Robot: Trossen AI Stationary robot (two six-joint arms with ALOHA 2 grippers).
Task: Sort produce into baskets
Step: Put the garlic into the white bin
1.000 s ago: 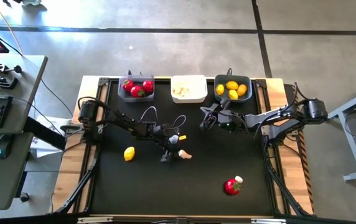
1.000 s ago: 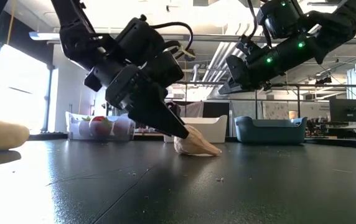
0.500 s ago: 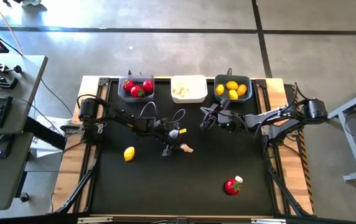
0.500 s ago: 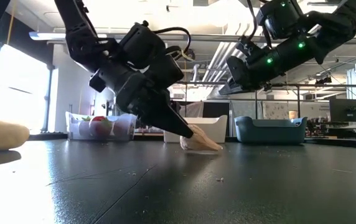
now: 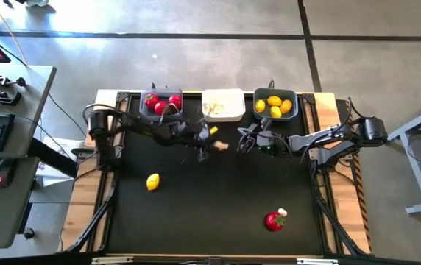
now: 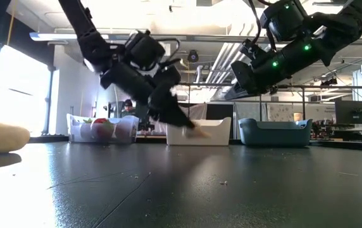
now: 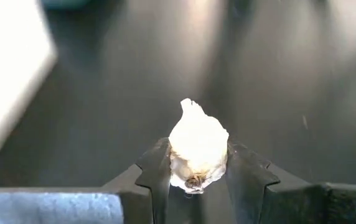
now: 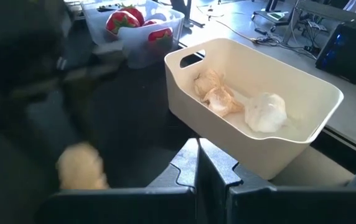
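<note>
Holding a small whitish toy garlic bulb (image 7: pixel 196 144) by its lower part, the left pincer (image 5: pixel 209 143) hangs above the black desk (image 5: pixel 218 199), just in front of the white plastic tub (image 5: pixel 223 105). The bulb is round and sticks out past the fingertips, so it may slip and roll off. The right pincer (image 8: pixel 210 167) waits near that tub, squeezed closed on nothing, and the two could bump.
</note>
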